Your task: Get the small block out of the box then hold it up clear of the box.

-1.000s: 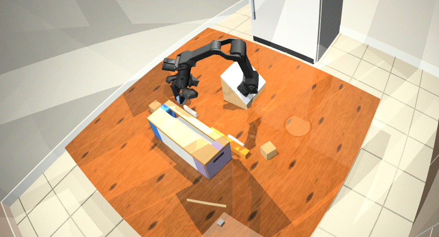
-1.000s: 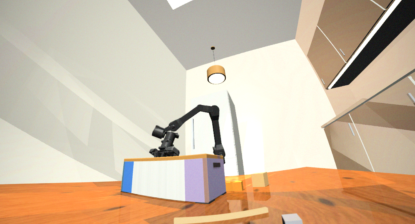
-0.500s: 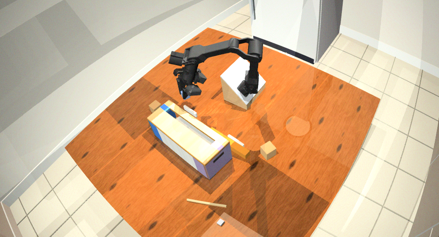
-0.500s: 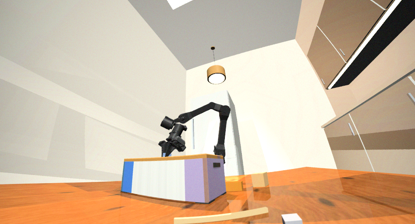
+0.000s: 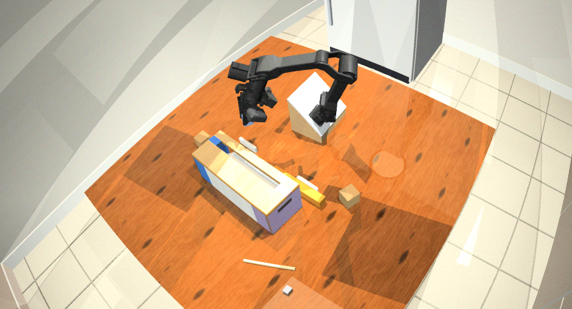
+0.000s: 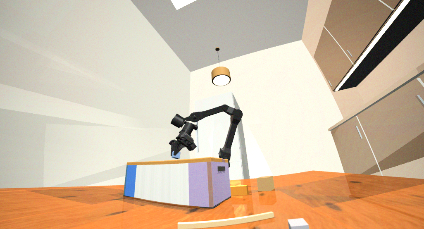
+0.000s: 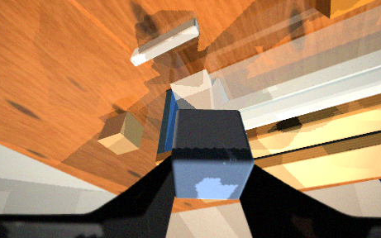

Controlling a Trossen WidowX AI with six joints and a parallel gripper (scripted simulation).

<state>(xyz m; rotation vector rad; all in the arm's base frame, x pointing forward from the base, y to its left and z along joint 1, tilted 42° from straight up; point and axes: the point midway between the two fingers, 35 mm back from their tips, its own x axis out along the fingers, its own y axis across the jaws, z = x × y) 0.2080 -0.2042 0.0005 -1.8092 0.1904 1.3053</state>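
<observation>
My gripper is shut on the small light-blue block. It holds the block in the air, above the table and just beyond the blue end of the box. In the exterior view the block hangs a little above the level of the box's wooden top. The box stands upright on the table, with its blue end toward the arm's side and its purple end toward the front.
A small white bar and a tan cube lie near the box's blue end. A yellow block, a tan cube, a thin stick, a small white cube and the arm's white pedestal are about.
</observation>
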